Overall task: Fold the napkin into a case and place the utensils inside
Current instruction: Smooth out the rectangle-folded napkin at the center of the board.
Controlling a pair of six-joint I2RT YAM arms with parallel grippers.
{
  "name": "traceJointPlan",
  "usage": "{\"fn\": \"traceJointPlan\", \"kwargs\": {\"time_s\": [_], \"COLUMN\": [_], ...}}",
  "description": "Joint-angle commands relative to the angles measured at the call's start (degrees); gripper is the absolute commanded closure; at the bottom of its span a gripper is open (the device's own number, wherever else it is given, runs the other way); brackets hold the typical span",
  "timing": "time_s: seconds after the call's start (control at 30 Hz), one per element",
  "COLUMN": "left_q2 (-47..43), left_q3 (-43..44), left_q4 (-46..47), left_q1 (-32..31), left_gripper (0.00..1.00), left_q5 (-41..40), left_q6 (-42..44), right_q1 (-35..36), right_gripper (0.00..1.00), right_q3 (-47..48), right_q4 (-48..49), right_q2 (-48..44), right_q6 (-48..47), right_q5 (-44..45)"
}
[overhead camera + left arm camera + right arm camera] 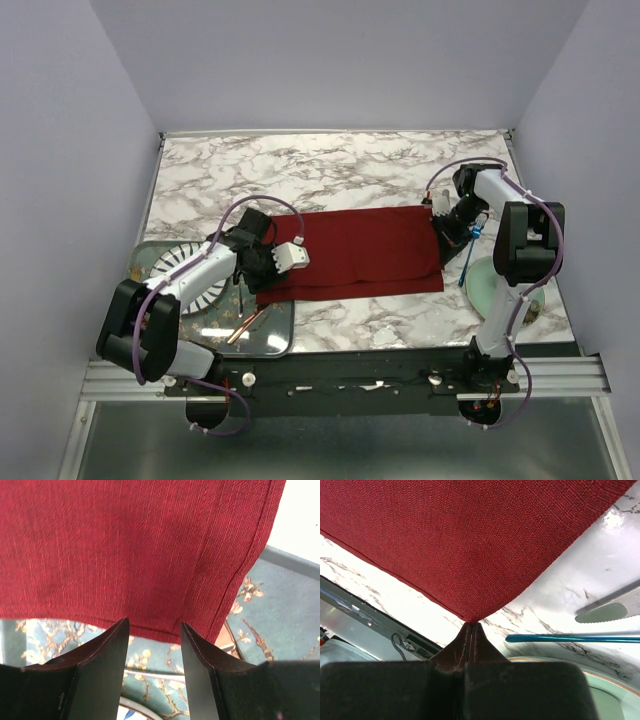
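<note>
Evidently soft and limp, the dark red woven cloth napkin lies mid marble table, left end over the floral tray. The right gripper pinches a corner tight; the left gripper gapes at its hem. Corners likely grip best.

The napkin, a dark red woven cloth with a stitched hem, lies flat as a wide rectangle across the middle of the marble surface, its long sides running left to right. The right claw pinches its near right corner. Just beside that corner, near the surface's right edge, lie the fork's bright blue handle and a pale silvery serrated knife, apart from the cloth.
</note>
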Motion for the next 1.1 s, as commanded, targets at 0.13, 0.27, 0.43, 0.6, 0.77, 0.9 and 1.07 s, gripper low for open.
{"fn": "traceJointPlan", "kwargs": {"time_s": [0.13, 0.27, 0.43, 0.6, 0.77, 0.9, 1.07], "left_q2": [2.51, 3.04, 3.49, 1.64, 0.58, -0.73, -3.89], "left_q3": [-0.32, -0.32, 0.47, 1.26, 1.79, 3.72, 6.27], "left_q4": [2.47, 2.65, 2.21, 0.54, -0.95, -3.76, -8.59], "left_q1": [-2.29, -2.29, -2.38, -2.38, -2.29, -2.20, -2.29], "left_gripper": [0.45, 0.46, 0.60, 0.74, 0.92, 1.00, 1.00], "left_q5": [0.05, 0.05, -0.48, -0.48, -1.01, -1.01, -1.18], "left_q6": [1.52, 1.61, 1.43, 1.52, 1.70, 1.00, 0.47], "right_q1": [-0.17, -0.17, -0.17, -0.17, -0.17, -0.17, -0.17], "right_gripper": [0.99, 0.99, 0.99, 0.99, 0.99, 1.00, 0.99], "right_q3": [1.51, 1.51, 1.77, 1.86, 1.86, 2.74, 3.45], "right_q4": [-1.38, -1.38, -1.56, -1.64, -1.56, -2.78, -4.45], "right_q2": [-2.22, -2.13, -2.04, -2.13, -2.30, -3.62, -6.17], "right_q6": [0.67, 0.67, 0.49, 0.49, 0.67, 0.67, 0.49], "right_q5": [-0.86, -0.69, -0.60, -0.60, -0.77, -0.86, -1.21]}}
